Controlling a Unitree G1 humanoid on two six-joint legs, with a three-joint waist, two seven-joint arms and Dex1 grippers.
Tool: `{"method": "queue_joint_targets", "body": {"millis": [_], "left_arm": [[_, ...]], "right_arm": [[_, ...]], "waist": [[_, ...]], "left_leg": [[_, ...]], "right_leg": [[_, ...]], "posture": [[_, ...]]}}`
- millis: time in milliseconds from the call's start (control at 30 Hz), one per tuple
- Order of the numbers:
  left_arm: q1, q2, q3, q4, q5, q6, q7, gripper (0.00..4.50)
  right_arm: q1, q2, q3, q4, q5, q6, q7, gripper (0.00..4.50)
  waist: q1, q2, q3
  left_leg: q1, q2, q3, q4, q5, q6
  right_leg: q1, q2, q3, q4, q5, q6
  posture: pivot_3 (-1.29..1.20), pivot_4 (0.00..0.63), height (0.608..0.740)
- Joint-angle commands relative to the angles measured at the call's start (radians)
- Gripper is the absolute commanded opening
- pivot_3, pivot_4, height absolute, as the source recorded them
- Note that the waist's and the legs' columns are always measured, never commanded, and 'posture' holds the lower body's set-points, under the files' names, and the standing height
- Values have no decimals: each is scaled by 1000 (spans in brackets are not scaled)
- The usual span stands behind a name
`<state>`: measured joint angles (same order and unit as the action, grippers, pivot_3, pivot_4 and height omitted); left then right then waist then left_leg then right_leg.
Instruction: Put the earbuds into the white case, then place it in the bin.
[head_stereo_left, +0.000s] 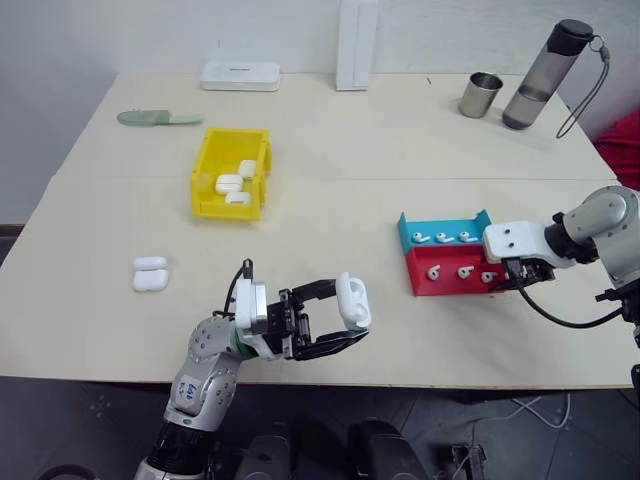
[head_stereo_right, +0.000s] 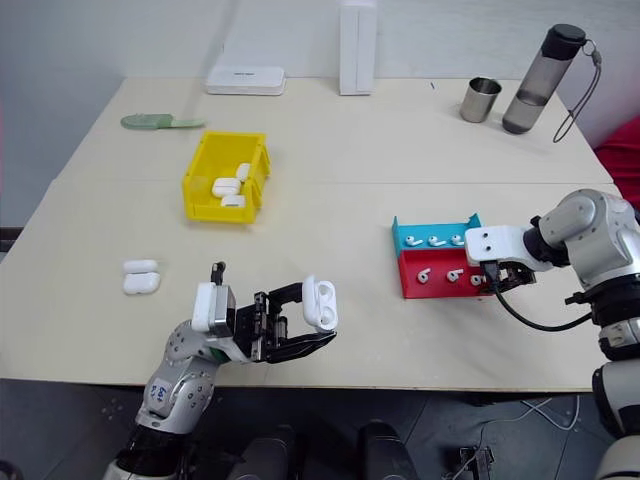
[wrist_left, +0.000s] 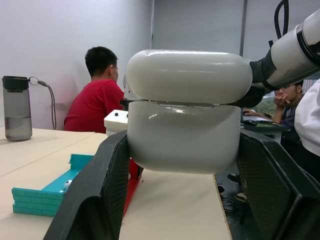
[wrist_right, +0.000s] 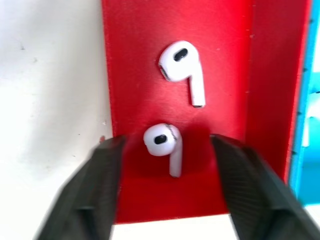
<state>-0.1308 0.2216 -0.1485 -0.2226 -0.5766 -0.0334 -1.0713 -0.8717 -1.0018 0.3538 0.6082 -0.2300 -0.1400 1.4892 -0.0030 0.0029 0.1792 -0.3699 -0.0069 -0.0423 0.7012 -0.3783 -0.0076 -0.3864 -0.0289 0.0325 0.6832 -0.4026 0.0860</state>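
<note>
**Cream tabletop: case held up, fingers straddling an earbud**

Cream-coloured table (head_stereo_left: 330, 150) runs back to a pale wall, and a person in a red shirt (wrist_left: 97, 102) sits beyond its far side with their back turned.

At about six o'clock on the table the left gripper (head_stereo_left: 345, 318) pinches the white case (head_stereo_left: 353, 301) between its two black fingers, holding it up off the surface with the lid seam running across it.

Over at three o'clock sits a shallow red tray (head_stereo_left: 450, 272), with a teal tray (head_stereo_left: 445, 230) touching its far edge. Both hold small white earbuds (wrist_right: 170, 142). The right gripper (wrist_right: 167, 165) points down into the red tray, its fingers partly spread on either side of one earbud, with a gap showing on each side of it. A second earbud (wrist_right: 182, 67) lies just beyond on the same red floor.

At eleven o'clock stands the yellow bin (head_stereo_left: 232, 172), with several white cases (head_stereo_left: 234, 184) already in it. One more case lies at nine o'clock, its lid open.

Along the far edge, from left to right: a green object (head_stereo_left: 158, 118), a flat white box (head_stereo_left: 240, 75), an upright white box (head_stereo_left: 356, 40), a metal cup (head_stereo_left: 481, 94) and a grey bottle (head_stereo_left: 545, 75).
</note>
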Motion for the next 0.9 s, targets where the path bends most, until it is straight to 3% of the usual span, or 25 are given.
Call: {"method": "queue_joint_targets", "body": {"millis": [33, 100, 467, 633, 733, 900], "left_arm": [[4, -1, -5, -25, 3, -16, 5, 2761], [3, 0, -3, -23, 2, -17, 3, 2761], [-7, 1, 4, -26, -17, -2, 0, 2761], [-28, 10, 15, -45, -69, 41, -16, 2761], [-49, 16, 32, -45, -114, 77, -26, 2761], [-95, 34, 56, -13, -154, 120, -55, 2761]], "right_arm": [[-17, -1, -3, 17, -16, -22, 13, 1555], [-21, 1, -2, 23, -25, -27, 11, 959], [-15, 0, -40, -7, 27, -3, 60, 959], [61, -70, -172, -166, 244, 72, 123, 959], [181, -137, -253, -333, 464, 128, 125, 959], [386, -72, -471, -659, 784, 356, 8, 959]], "waist": [[0, 0, 0], [0, 0, 0], [0, 0, 0], [3, 0, 0], [6, 0, 0], [0, 0, 0]], "left_leg": [[0, 0, 0, 0, 0, 0], [0, 0, 0, 1, 0, 0], [0, 0, 1, 2, 0, 0], [-3, 0, 1, 4, 0, 0], [-4, 0, 0, 6, 0, 0], [-4, 0, 0, 5, 0, 0]], "right_leg": [[0, 0, 0, 0, 0, 0], [0, 0, 0, 1, 0, 0], [-2, 0, 0, 4, 0, 0], [-5, 0, 0, 7, 0, 0], [-6, 0, 0, 7, 0, 0], [-4, 0, 0, 7, 0, 0]], "posture": [[0, 150, 740], [0, 150, 740], [0, 150, 740], [0, 150, 740], [0, 150, 740], [0, 150, 740]]}}
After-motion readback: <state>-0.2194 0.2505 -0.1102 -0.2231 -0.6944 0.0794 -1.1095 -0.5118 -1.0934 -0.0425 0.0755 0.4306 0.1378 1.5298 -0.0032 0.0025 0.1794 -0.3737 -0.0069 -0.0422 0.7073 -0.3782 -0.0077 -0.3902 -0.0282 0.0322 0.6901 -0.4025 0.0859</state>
